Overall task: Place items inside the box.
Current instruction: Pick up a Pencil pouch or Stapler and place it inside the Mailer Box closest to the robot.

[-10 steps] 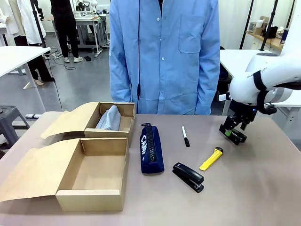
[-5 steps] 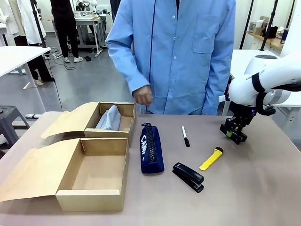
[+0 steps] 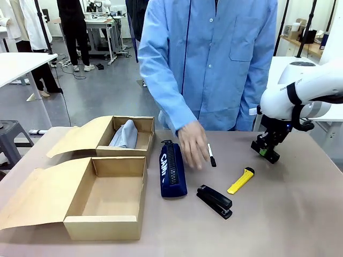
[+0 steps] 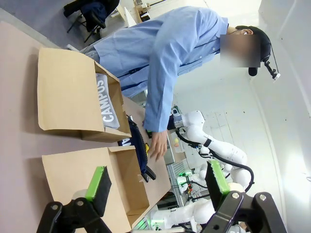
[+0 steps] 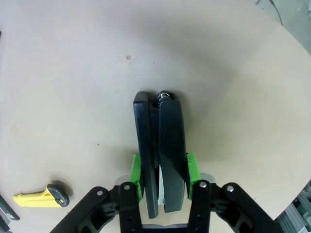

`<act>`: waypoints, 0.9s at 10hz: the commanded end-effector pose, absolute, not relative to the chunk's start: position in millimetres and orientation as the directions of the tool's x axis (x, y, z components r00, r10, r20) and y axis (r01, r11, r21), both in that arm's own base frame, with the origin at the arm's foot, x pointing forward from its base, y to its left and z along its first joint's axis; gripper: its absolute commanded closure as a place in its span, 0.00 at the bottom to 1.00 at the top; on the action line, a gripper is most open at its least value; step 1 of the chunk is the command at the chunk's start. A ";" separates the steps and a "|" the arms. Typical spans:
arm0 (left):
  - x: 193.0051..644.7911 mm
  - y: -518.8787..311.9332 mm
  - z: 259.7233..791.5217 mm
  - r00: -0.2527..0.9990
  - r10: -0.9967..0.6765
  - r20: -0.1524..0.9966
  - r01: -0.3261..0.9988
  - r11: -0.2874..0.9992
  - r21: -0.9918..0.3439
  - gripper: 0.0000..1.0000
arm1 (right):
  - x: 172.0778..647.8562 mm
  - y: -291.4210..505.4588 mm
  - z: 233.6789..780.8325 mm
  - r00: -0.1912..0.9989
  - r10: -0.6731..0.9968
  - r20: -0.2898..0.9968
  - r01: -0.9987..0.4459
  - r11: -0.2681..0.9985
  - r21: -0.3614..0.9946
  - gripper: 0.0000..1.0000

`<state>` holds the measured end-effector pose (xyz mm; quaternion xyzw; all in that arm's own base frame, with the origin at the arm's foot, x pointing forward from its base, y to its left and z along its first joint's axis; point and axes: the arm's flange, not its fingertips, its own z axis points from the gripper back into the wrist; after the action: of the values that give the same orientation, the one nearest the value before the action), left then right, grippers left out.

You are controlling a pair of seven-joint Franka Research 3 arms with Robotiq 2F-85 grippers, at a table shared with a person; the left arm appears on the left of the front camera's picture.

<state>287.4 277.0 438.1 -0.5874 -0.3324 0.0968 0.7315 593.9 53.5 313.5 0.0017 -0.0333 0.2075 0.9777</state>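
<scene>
The pencil case (image 3: 172, 170) was navy with white lettering, the marker (image 3: 212, 159) black and white, and the utility knife (image 3: 240, 181) yellow with a black end. The loose stapler (image 3: 214, 201) and the held stapler (image 5: 165, 141) were black, as was the right claw (image 5: 164, 167), with green pads (image 5: 191, 167). The boxes (image 3: 104, 227) were tan and the pouch (image 3: 126, 135) grey.

1. Your front camera faced the person (image 3: 209, 53) across the table (image 3: 300, 214).
2. Your left wrist camera, rolled sideways, shared its boxes (image 4: 68, 92).
3. Your right wrist camera looked down close, sharing the utility knife (image 5: 41, 196).
</scene>
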 end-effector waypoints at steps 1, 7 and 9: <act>287.6 276.5 439.3 0.745 0.537 0.396 0.280 0.286 -0.916 0.00 | 581.1 52.6 329.9 0.931 0.361 0.059 -0.360 0.933 -0.027 1.00; 287.6 276.5 439.3 0.745 0.537 0.396 0.280 0.286 -0.916 0.00 | 322.4 -19.1 447.8 0.989 -0.034 0.143 0.024 0.997 0.075 1.00; 287.6 276.5 439.3 0.745 0.537 0.396 0.280 0.286 -0.916 0.00 | 296.9 -43.3 437.3 0.978 -0.151 0.147 0.129 0.980 0.150 1.00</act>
<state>286.5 277.3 438.8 -0.5871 -0.3336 0.0968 0.7312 314.6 -38.9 447.3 0.0658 -0.0717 -0.0333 0.9947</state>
